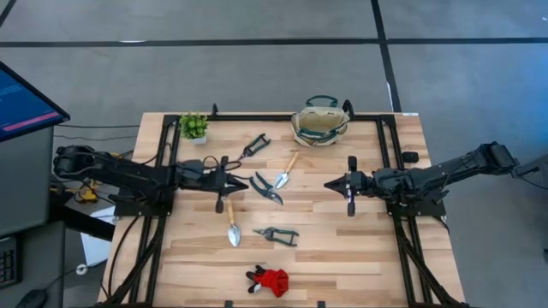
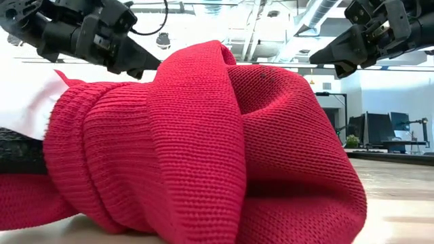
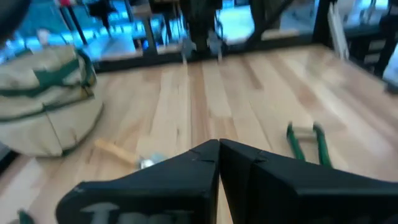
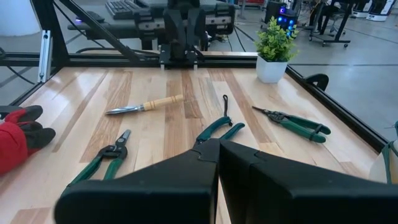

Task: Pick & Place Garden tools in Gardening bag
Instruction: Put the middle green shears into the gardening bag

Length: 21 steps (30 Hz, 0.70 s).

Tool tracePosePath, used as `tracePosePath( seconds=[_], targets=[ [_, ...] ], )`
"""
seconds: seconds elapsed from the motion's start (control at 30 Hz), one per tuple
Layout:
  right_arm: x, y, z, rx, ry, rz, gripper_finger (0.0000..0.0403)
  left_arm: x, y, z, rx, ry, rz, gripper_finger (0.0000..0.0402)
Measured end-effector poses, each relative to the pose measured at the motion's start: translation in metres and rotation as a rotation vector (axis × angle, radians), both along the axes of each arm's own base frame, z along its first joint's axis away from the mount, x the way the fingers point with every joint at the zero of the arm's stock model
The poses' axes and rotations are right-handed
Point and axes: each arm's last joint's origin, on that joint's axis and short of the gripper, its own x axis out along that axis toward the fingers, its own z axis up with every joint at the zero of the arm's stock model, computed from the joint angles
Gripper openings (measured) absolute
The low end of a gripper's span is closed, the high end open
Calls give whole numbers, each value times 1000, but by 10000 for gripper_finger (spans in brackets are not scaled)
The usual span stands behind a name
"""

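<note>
Left claw pinched empty above a trowel; right claw likewise — over bare table.

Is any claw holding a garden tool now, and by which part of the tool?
No. The left claw and right claw are both shut and hold nothing.

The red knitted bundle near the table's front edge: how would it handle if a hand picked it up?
The red bundle is knitted fabric in soft folds, so it would likely squash and sag rather than stay stiff. It probably feels light for its bulk. Lying slumped flat on the table, it seems unlikely to roll.
</note>
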Motion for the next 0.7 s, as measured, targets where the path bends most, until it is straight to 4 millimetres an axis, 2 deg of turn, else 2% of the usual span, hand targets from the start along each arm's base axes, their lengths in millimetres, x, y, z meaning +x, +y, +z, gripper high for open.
tracePosePath(
  seconds=[0.17,0.47,0.7],
  targets=[
    [0,0,0,0,-2,0,1,11,0,-4,13,64,-4,2],
    [0,0,0,0,-4,-1,1,43,1,-19,116,225,-47,2],
    [0,0,0,0,-2,-1,1,55,1,-14,143,404,-69,2]
  ],
)
